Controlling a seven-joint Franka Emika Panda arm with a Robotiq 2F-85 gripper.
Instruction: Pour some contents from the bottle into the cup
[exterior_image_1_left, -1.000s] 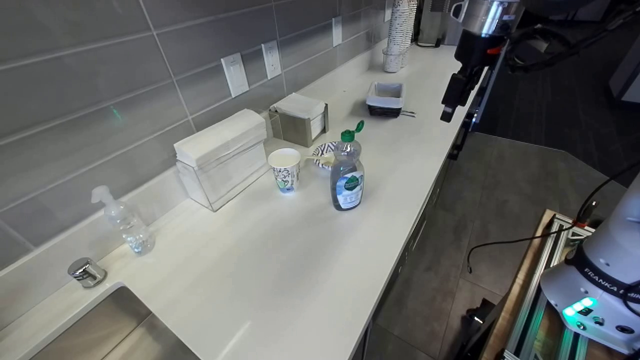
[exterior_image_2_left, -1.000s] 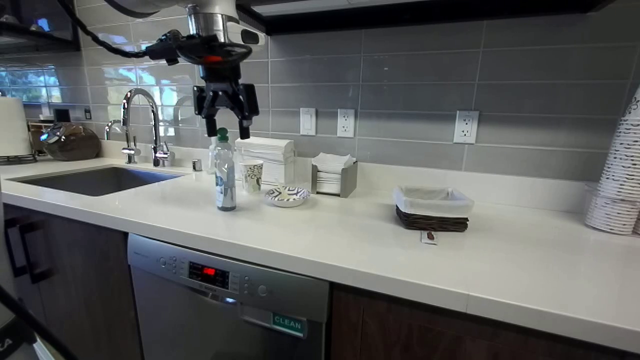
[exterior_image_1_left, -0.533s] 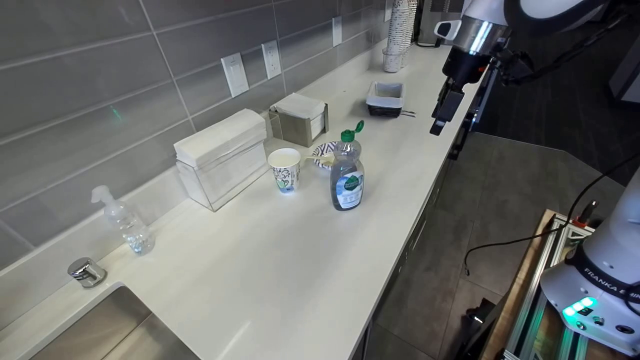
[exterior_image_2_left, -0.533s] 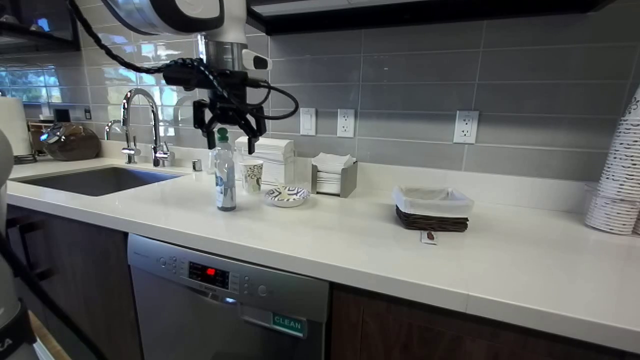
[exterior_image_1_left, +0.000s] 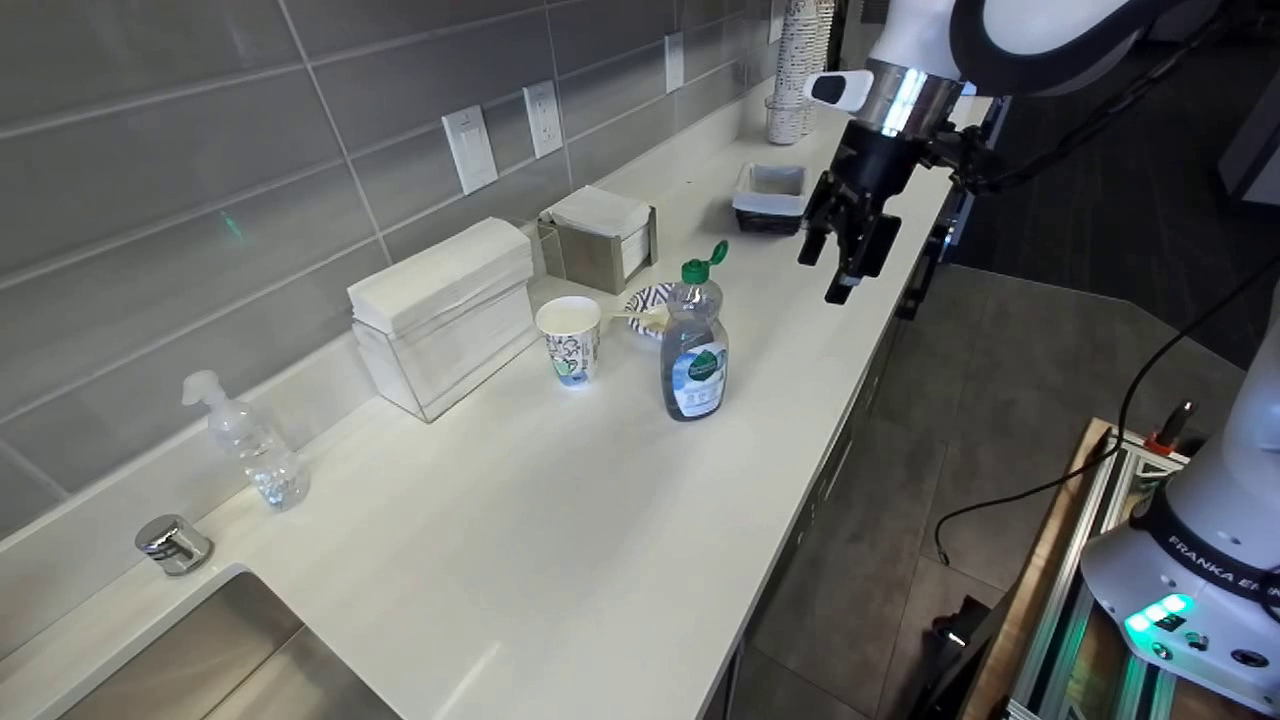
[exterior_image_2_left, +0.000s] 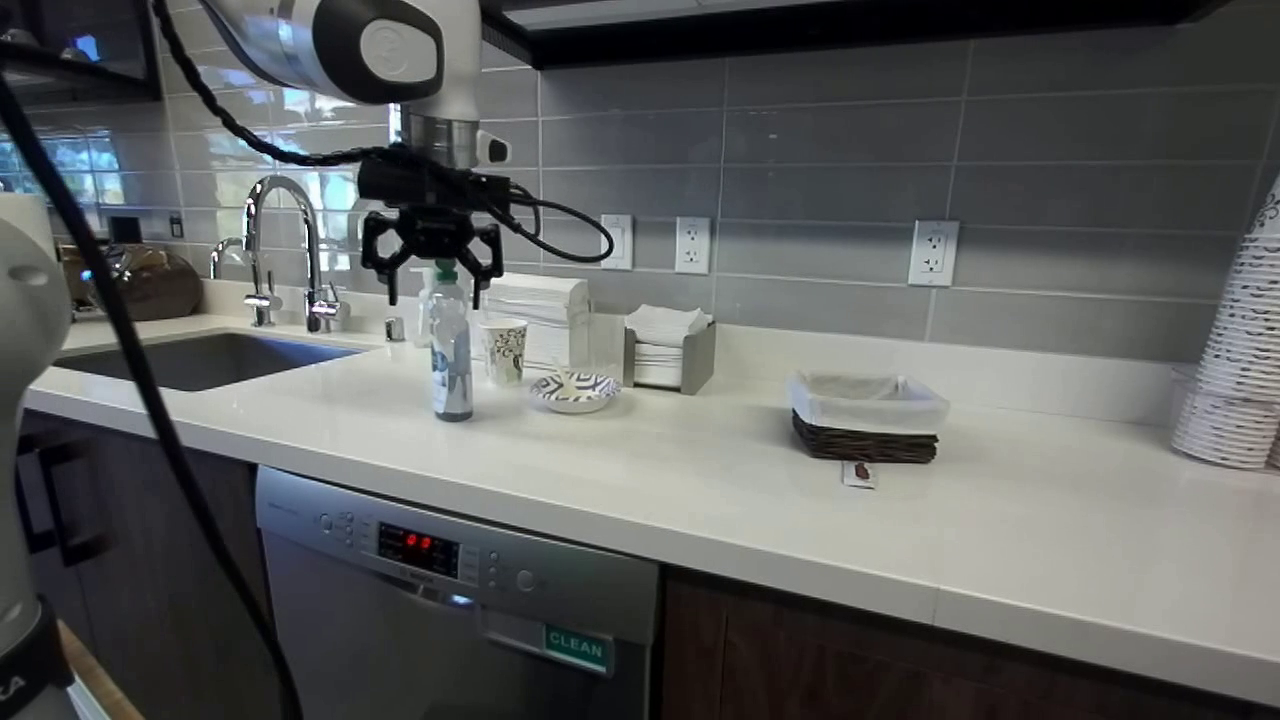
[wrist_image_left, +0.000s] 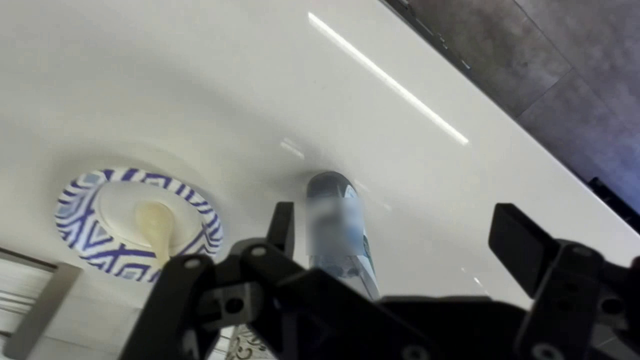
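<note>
The clear bottle with green cap and blue label (exterior_image_1_left: 695, 365) stands upright on the counter; its flip cap is open. It also shows in an exterior view (exterior_image_2_left: 451, 365) and in the wrist view (wrist_image_left: 327, 187), partly behind the gripper. The white patterned paper cup (exterior_image_1_left: 572, 345) stands upright near it, toward the wall, also in an exterior view (exterior_image_2_left: 504, 352); only a bit of it shows in the wrist view (wrist_image_left: 247, 345). My gripper (exterior_image_1_left: 825, 272) is open and empty, at about cap height and apart from the bottle. In the wrist view (wrist_image_left: 397, 220) the bottle appears between the fingers, nearer one finger.
A patterned paper plate (wrist_image_left: 95, 240) with a spoon lies beside the bottle. Napkin holders (exterior_image_1_left: 450, 320) (exterior_image_1_left: 590, 255) stand along the wall. A lined basket (exterior_image_2_left: 865, 420) is further along the counter. A clear pump bottle (exterior_image_1_left: 255, 455) stands near the sink (exterior_image_2_left: 200, 362).
My gripper has moved over the counter toward the bottle and come lower. The wrist has turned. The bottle and cup have not moved.
</note>
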